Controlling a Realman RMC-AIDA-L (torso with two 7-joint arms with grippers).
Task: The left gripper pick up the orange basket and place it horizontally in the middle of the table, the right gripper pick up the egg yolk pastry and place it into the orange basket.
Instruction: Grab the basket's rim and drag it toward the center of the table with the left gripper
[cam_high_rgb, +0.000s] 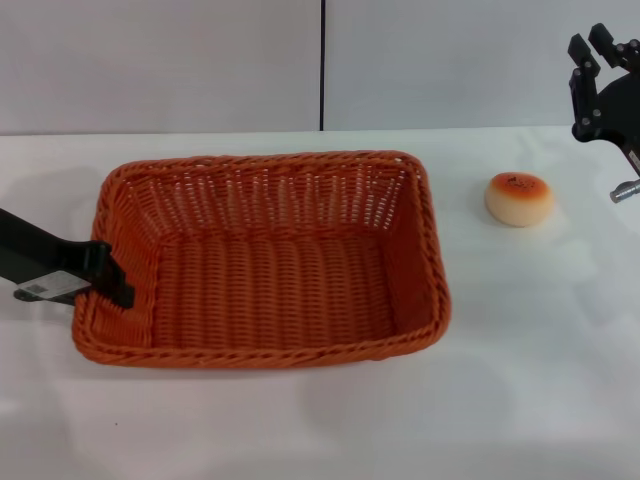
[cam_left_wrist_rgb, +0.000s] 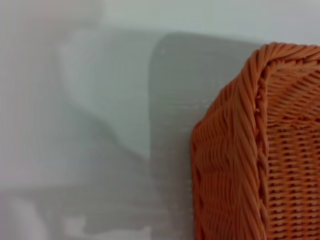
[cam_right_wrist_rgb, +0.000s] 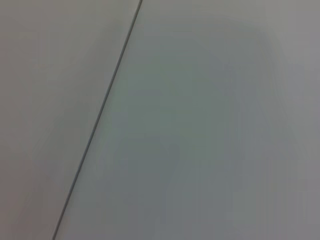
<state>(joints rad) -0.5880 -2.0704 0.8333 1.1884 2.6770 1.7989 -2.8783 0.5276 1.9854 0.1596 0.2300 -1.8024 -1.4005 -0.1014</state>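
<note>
L end effector (cam_high_rgb: 112, 285) grips orange basket (cam_high_rgb: 262, 262) rim; R end effector (cam_high_rgb: 600, 50) nearly closed, raised.

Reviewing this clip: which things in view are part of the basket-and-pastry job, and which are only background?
Part of the job:
- orange basket, lying level mid-table
- egg yolk pastry, on the table, to the right of the basket
- left gripper, at the basket's left rim
- right gripper, raised at the far right

Only background:
- grey wall with a dark vertical seam
</note>
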